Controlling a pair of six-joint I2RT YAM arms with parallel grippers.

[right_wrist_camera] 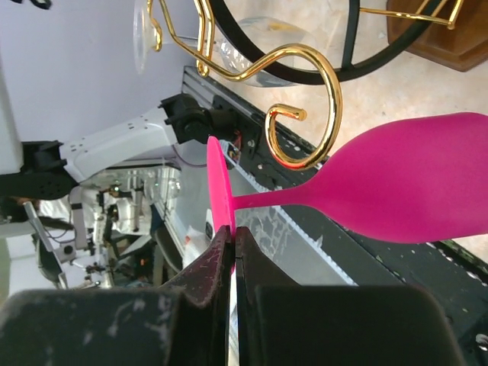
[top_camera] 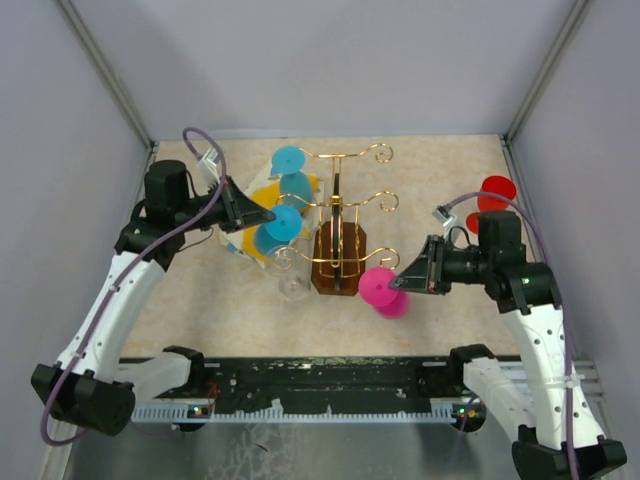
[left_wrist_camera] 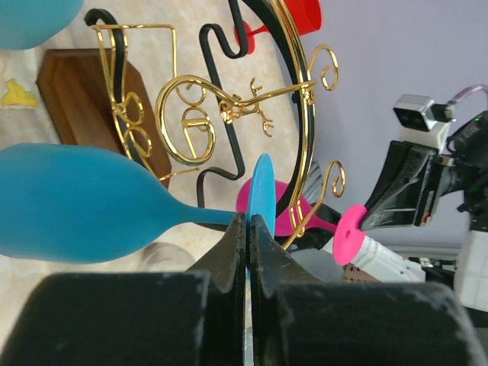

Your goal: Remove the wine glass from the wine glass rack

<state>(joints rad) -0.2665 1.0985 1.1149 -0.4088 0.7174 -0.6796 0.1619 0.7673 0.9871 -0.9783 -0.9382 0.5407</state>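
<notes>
My left end effector is clamped on the foot of the blue glass, just left of the rack in the middle of the table. The right end effector is pinching the pink glass by its foot, with the stem right beside a curled arm tip.

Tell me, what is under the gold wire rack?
The gold wire rack stands on its dark brown wooden base. The table right beneath that base is covered, so nothing there can be seen.
</notes>
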